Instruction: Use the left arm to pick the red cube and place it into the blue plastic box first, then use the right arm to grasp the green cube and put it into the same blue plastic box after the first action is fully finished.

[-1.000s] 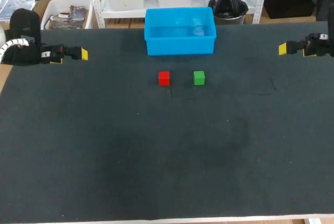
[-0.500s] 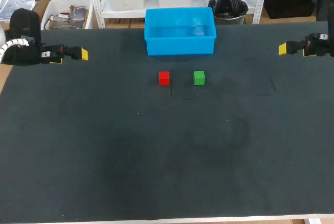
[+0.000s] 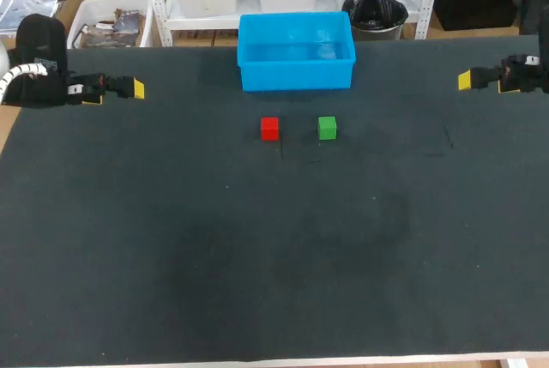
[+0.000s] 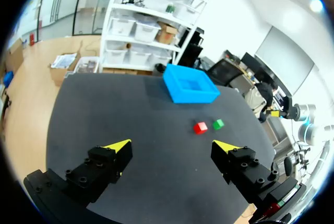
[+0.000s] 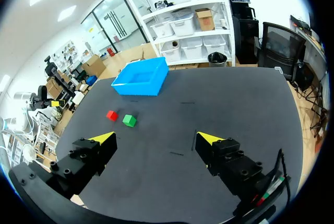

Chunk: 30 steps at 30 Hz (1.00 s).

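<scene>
The left gripper hangs at the far left of the table, fingers spread, holding nothing. The red cube lies mid-table, near the box, with the green cube close on its right. The box looks empty. The right gripper sits far right, fingers likewise spread and bare. By this, nothing is done: both picks and both drops remain.

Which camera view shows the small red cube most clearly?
The head view: the small red cube sits unobstructed near the middle of the black table, beside the green cube. Both wrist views also show it unobstructed, but slightly smaller and from a lower slant.
</scene>
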Each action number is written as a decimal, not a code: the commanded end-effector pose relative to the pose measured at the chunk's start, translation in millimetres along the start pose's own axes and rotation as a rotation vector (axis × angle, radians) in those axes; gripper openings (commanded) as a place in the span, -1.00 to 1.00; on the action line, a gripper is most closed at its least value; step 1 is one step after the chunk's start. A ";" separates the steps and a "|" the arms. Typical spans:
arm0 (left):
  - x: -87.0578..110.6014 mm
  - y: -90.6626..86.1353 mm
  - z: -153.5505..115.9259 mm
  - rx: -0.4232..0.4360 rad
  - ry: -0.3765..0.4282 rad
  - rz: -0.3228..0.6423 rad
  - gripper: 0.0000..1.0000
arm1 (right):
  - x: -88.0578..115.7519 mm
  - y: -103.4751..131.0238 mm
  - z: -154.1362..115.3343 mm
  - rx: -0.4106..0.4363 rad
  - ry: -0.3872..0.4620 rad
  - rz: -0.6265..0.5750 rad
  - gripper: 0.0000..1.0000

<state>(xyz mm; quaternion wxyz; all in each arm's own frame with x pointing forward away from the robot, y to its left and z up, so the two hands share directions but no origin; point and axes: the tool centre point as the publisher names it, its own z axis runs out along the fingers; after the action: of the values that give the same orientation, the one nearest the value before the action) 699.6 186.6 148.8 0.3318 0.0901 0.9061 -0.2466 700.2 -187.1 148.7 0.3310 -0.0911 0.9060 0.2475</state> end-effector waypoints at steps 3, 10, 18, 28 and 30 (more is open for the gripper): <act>-2.0 -3.3 2.4 -0.010 0.010 0.000 1.00 | -0.3 0.9 -0.2 0.003 0.001 0.001 1.00; -2.6 -11.4 9.6 -0.070 0.045 0.041 1.00 | -0.3 0.9 -0.2 0.003 0.001 0.001 1.00; -5.9 -22.8 16.6 -0.178 0.097 0.042 1.00 | -0.3 0.9 -0.2 0.003 0.001 0.001 1.00; -6.4 -45.0 22.5 -0.233 0.131 0.085 1.00 | -0.3 0.9 -0.2 0.003 0.001 0.001 1.00; -7.7 -51.0 26.0 -0.253 0.140 0.078 1.00 | -0.3 0.9 -0.2 0.003 0.001 0.001 1.00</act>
<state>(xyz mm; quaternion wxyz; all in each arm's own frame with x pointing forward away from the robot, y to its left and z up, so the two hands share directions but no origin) 698.1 138.6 154.2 0.2969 0.1237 0.9276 -0.1899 700.2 -187.2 148.7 0.3310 -0.0911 0.9060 0.2476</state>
